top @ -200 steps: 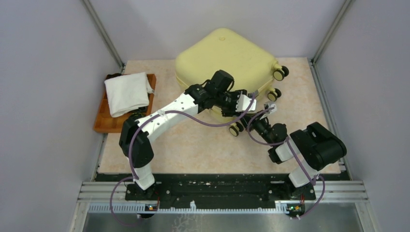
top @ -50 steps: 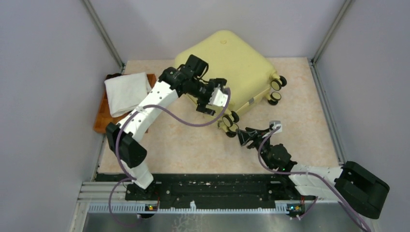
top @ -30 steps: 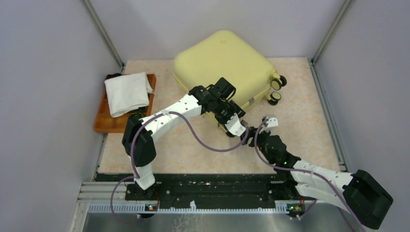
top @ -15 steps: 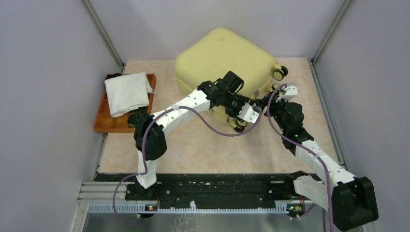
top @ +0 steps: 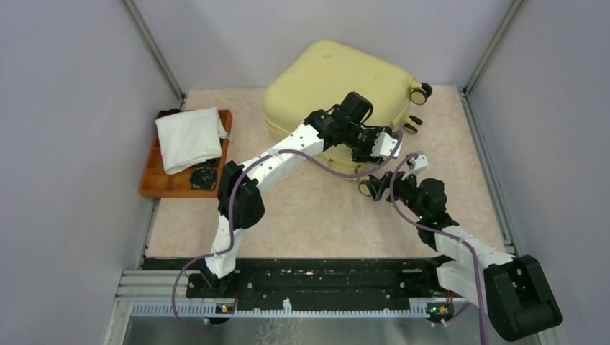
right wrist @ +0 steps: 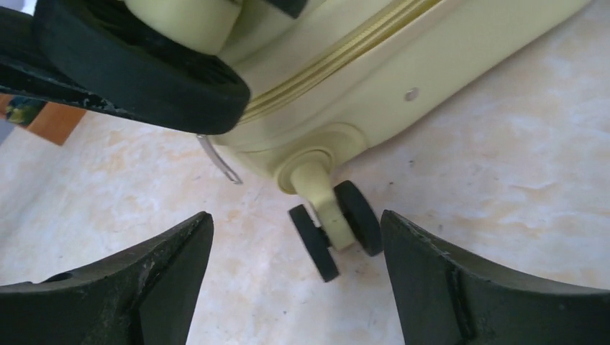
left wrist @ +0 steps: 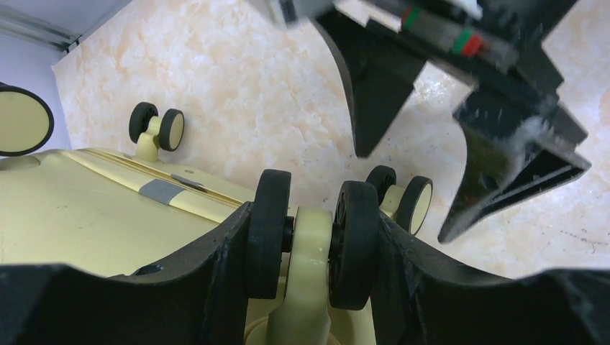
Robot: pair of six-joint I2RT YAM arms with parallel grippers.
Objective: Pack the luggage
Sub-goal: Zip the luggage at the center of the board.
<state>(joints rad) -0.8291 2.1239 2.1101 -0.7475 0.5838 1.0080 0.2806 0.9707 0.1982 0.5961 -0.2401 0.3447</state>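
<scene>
two changes: left hand [left wrist: 313,223] clenched on a wheel [left wrist: 356,244], luggage [top: 324,79] tipped higher; right hand [right wrist: 295,219] opened, reaching for another wheel.

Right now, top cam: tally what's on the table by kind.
Suitcase: 1
Tray: 1
Towel: 1
Small dark item on tray: 1
Total: 4, leaving out a dark bit behind the towel, too hidden to tell.

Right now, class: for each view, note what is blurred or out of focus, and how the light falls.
Left wrist: right gripper smeared by motion, clamped wheel sharp. Right wrist: top-left corner soft, too near the lens; lower wheel crisp. Top: even light, faint shadows, no glare on the luggage.
</scene>
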